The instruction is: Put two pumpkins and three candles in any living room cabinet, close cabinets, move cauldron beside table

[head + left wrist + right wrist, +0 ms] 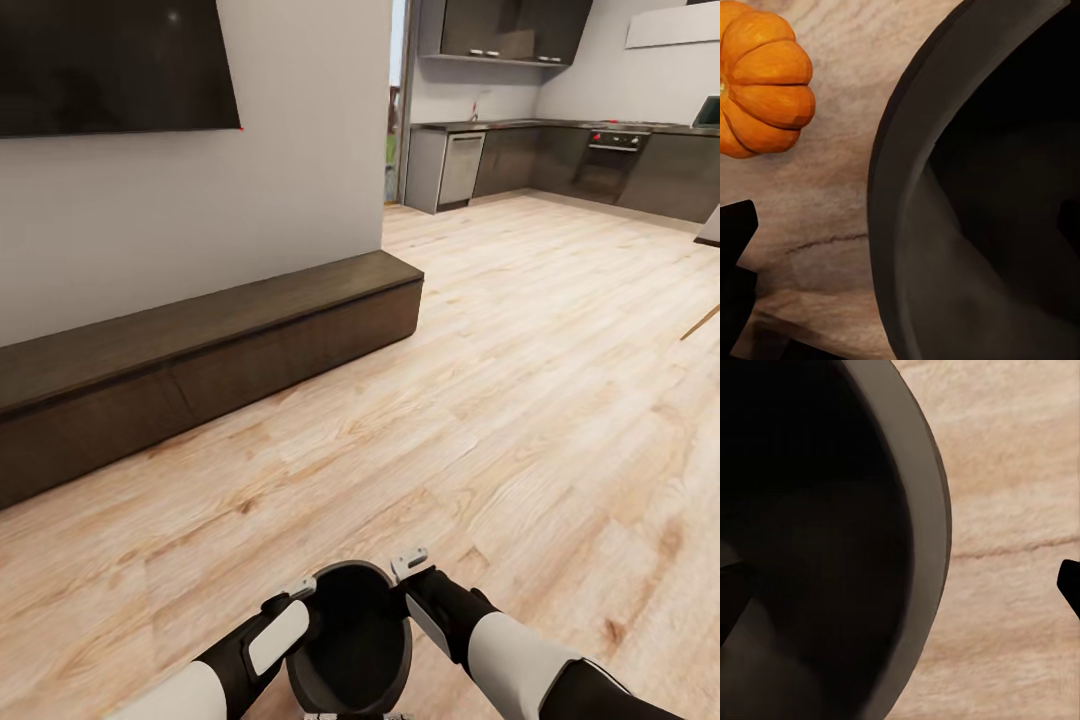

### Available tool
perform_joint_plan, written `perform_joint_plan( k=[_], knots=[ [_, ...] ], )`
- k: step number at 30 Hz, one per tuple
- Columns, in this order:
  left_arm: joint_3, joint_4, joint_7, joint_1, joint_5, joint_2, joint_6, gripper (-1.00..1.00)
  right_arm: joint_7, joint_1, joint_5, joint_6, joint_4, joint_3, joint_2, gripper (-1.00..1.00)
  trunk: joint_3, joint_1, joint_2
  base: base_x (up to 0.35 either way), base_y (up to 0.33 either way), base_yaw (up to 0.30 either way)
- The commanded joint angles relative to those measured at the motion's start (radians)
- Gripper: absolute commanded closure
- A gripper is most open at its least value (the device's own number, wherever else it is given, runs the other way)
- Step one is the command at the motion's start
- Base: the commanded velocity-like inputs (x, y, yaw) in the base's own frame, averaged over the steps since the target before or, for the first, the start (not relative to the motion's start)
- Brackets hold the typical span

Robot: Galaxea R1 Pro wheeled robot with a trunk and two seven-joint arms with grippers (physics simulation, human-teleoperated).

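Cauldron (350, 640), dark and round, open mouth up, sits low at the near edge of the head view, between the two forearms and above the wood floor (520, 400). Interior looks dark and bare as far as can be seen.

Left gripper (300, 592) is at the cauldron's left rim, right gripper (412, 563) at its right rim; each touches or nearly touches the rim. From the left wrist, the cauldron's rim (896, 187) runs as a thick dark arc with one dark finger (735, 247) outside the wall; the other finger cannot be made out. From the right wrist, the rim (922, 510) curves the opposite way, one finger tip (1071, 585) outside over the floor, a dark shape inside the bowl that may be the other. Whether either pincer is clamped on the wall or standing apart — cannot tell.

Pumpkin (761, 79), orange and ribbed, lies on the floor near the cauldron, apart from it, seen from the left wrist.

Cabinet (200, 370), long, low, dark brown, runs along the wall at left; fronts flush, shut. Dark TV (115, 65) hangs on the wall above it. Beyond, an opening to a kitchen (560, 150) with dark units and an oven.
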State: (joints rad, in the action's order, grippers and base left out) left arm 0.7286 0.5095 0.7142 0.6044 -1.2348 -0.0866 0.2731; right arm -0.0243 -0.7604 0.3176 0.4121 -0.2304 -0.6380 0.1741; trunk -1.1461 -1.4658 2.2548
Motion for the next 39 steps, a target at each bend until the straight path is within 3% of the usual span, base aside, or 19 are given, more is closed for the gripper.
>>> perform_joint_plan(
  k=[1, 29, 39],
  knots=[
    [0.000, 0.000, 0.000, 0.000, 0.000, 0.000, 0.001, -1.00, 0.000, 0.000, 0.000, -0.001, 0.000, 0.000, 0.000, -1.00, -0.003, -0.004, 0.007, 0.000, 0.000, 0.000],
    [-0.001, 0.000, -0.001, 0.000, 0.000, -0.001, 0.001, -1.00, -0.005, 0.000, 0.000, -0.002, 0.000, 0.001, -0.004, -1.00, -0.091, -0.111, 0.203, 0.000, 0.000, 0.000],
    [-0.009, -0.001, -0.001, 0.000, 0.000, 0.007, 0.000, -1.00, -0.005, 0.000, 0.001, -0.003, 0.000, 0.001, -0.005, -1.00, -0.091, -0.111, 0.203, 0.000, 0.000, 0.000]
  ],
)
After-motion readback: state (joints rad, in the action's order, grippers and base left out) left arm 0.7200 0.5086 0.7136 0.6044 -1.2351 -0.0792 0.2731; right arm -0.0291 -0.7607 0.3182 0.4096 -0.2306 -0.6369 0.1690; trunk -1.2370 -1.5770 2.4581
